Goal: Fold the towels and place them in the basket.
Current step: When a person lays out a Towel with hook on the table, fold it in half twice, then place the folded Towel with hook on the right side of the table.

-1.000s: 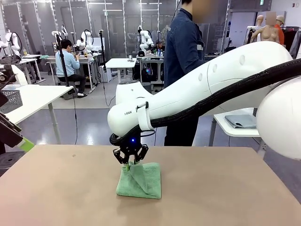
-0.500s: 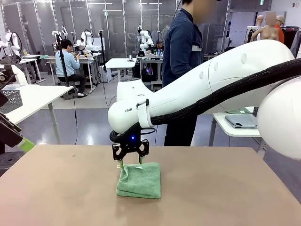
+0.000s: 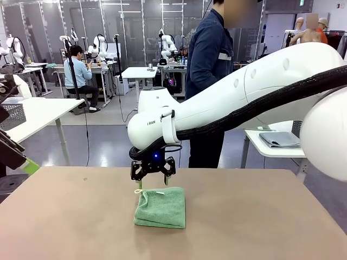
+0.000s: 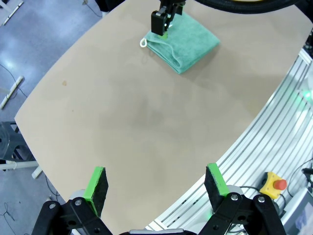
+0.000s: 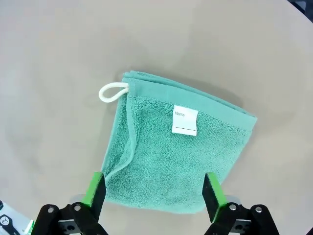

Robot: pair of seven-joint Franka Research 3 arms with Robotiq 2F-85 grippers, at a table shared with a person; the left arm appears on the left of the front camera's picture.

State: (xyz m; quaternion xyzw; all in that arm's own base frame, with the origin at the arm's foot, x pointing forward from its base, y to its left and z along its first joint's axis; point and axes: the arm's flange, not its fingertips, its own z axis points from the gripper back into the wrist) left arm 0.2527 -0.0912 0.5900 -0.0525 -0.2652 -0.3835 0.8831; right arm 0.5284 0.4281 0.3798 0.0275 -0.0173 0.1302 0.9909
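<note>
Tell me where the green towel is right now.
In the front view the folded green towel lies on the table, slightly left of centre, directly under the open right gripper, which hangs over its far edge.

Beyond far edge of surface (image 3: 244, 216): person (image 3: 209, 59) in dark blue jacket, standing. Off another edge: yellow box (image 4: 275, 185), red button.

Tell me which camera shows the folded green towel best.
Right wrist view: straight down on the towel, loop and label plain. Front view: low side angle. Left wrist view: small, far off.
</note>
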